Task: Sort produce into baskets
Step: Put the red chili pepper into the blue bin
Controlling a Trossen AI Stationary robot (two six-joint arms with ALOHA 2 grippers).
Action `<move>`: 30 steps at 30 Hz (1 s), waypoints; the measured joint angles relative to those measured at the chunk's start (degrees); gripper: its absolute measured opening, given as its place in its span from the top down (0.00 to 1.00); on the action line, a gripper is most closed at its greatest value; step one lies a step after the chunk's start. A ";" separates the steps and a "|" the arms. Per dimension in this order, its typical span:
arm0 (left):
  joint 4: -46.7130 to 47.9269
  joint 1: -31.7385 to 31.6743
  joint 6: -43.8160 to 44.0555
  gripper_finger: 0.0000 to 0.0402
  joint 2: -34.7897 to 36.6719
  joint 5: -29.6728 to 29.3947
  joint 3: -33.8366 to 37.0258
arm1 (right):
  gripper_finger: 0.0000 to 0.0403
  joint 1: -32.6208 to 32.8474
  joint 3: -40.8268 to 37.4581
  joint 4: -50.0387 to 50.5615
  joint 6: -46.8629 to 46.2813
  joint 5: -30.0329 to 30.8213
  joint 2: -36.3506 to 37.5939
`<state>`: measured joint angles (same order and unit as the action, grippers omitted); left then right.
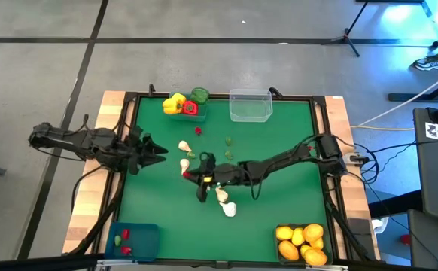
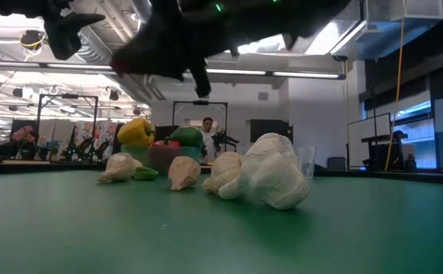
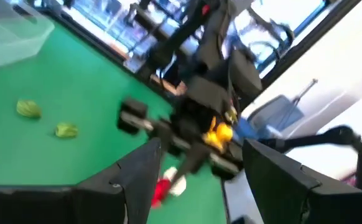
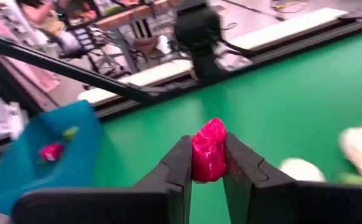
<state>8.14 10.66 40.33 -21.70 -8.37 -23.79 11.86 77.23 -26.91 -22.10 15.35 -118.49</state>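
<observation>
Four bins at the corners of the green felt surface (image 1: 279,150) — teal translucent bin (image 1: 136,241) at the near left, already holding tiny red and green pieces; clear bin (image 1: 250,105) at the far edge; near-right bin heaped with smooth orange citrus (image 1: 302,242). Glossy moulded bell peppers (image 1: 184,103) — yellow, red, green — clustered at the far edge. Lobed matt white garlic bulbs (image 1: 225,202) loose mid-surface.

Right hand (image 1: 191,175), mid-surface, clamped on a small crinkled red piece (image 4: 208,150), pinched between both dark fingers. Left hand (image 1: 157,153), at the left side, part-open and empty.

Step in hand, by judgement: carrying after pick-up. Next: likely transfer toward the teal bin, then release above its like pieces.
</observation>
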 joint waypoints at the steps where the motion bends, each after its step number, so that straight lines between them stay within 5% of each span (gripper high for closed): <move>1: 0.05 0.00 0.14 0.44 0.62 -0.61 0.00 | 0.86 0.41 1.60 1.18 0.03 0.00 -0.61; 8: -1.76 0.64 -0.09 0.44 -0.24 -0.44 0.02 | 0.86 2.61 19.33 10.27 6.26 -0.39 -6.13; 15: -15.98 1.01 0.14 0.44 0.44 3.74 0.00 | 0.86 1.99 31.33 20.76 13.30 1.31 -6.98; 21: -15.01 3.26 7.46 0.44 -0.67 6.96 0.01 | 0.86 2.47 34.52 20.64 14.94 -0.70 -6.98; 30: -17.79 3.61 6.30 0.44 0.71 6.88 0.02 | 0.86 5.15 34.52 11.95 10.01 -4.44 -13.82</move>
<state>-9.65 14.26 46.63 -20.99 -1.49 -23.77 17.00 111.74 -14.96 -12.09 10.91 -132.30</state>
